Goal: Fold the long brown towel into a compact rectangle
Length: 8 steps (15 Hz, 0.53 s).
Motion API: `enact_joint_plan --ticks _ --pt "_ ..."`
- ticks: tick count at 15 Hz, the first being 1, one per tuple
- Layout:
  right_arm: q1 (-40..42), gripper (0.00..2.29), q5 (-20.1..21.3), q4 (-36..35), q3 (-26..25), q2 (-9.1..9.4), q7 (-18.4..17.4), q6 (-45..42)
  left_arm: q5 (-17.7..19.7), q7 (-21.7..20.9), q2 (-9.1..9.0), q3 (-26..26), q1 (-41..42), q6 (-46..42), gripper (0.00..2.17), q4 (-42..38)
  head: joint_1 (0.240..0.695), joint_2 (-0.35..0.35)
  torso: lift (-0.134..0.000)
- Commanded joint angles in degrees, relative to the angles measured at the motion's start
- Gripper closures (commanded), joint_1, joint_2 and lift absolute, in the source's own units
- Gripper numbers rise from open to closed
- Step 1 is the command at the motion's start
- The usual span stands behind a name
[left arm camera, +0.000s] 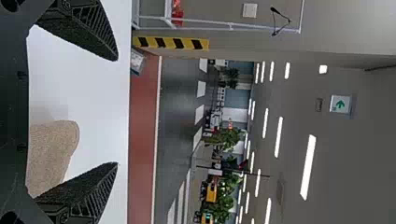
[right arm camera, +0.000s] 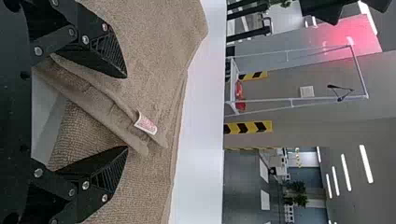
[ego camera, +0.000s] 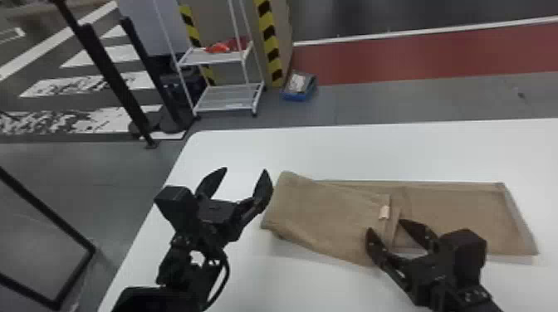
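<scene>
Table [ego camera: 373, 153] cut off | brown towel [ego camera: 324, 215], underlayer part-hidden | left claw [ego camera: 245, 169] agape | right claw [ego camera: 384, 225] agape

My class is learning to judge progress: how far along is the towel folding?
Partly done: the brown towel's left portion is doubled over toward the right, its tag on top. Nothing is in hand: the left gripper is open beside the fold, the right gripper open near the tag. Probably left: folding in the right portion, which lies spread out flat.
</scene>
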Motion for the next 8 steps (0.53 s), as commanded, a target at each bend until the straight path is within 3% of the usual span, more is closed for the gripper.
enact_joint_plan --ticks 1,8 --pt "0.0 0.45 -0.1 -0.2 0.0 0.05 0.0 -0.3 0.0 0.0 0.0 0.0 0.2 0.2 0.08 0.1 0.695 0.271 -0.125" --pt "-1.1 0.58 -0.2 -0.3 0.3 0.05 0.0 1.9 0.0 0.0 0.26 0.0 0.1 0.6 0.08 0.4 0.695 0.272 -0.125"
